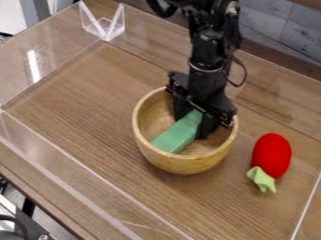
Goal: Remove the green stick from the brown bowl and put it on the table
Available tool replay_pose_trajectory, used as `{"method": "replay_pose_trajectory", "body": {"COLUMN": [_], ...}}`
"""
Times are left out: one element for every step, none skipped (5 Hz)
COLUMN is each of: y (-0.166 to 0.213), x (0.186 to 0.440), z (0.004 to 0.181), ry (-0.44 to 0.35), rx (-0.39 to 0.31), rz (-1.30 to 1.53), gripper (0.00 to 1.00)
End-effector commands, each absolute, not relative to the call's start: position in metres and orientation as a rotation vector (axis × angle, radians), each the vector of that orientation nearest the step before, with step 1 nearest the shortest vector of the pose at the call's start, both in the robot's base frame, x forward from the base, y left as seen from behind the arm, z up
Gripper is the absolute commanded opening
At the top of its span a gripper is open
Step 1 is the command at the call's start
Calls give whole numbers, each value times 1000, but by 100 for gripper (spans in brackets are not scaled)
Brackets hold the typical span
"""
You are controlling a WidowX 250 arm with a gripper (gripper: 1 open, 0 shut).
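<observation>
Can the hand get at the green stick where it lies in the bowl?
Probably yes: the hand is already down inside the brown bowl, closed at the upper end of the green stick. The bowl is open on top and nothing blocks it.

We have one fixed view, looking down at an angle from beyond a corner of the walled worktop (84, 99), fairly near.

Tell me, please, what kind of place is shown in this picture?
Probably a robot test bench in a lab, not a home. The wooden table is fenced by low clear walls, a black robot arm reaches into a wooden bowl, and the strawberry beside it looks like a toy.
</observation>
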State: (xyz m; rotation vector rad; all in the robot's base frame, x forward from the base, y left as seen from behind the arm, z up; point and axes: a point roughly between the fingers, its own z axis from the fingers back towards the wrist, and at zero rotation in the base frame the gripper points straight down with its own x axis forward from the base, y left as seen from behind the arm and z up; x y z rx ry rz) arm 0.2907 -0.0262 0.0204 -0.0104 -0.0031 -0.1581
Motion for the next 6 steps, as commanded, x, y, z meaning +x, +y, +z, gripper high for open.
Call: {"method": "replay_pose_trajectory", "body": {"y": [-26,-22,-19,-15,-16,-17], "x": [281,280,279,279,282,284], "z": [16,15,14,14,14,14], "ry": [15,21,28,35,41,47], "rx": [-20,-22,-24,-27,-30,-33], "rz": [-176,-200,-222,-243,-263,-282], "gripper": [0,0,0,0,0,0]}}
